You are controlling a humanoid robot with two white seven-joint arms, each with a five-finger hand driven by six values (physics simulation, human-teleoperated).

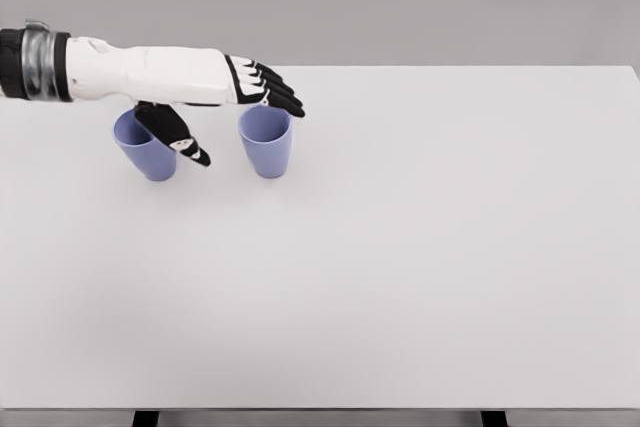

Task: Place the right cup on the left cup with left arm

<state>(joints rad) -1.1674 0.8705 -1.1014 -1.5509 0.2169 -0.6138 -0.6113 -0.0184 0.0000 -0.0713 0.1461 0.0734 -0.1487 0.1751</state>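
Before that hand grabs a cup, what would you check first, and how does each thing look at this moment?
1. Right cup upright, mouth up: ok.
2. Left cup ready to receive: ok, it stands upright.
3. Left hand open: ok, fingers extended, thumb apart.
4. Hand around the right cup: not ok, the fingers only reach over its rim.
5. Contact with the left cup: cannot tell, the thumb overlaps it in this view.
6. Table space around the cups: ok.

Left arm (140, 74) reaches rightward, fingers (280, 92) extended, thumb down.
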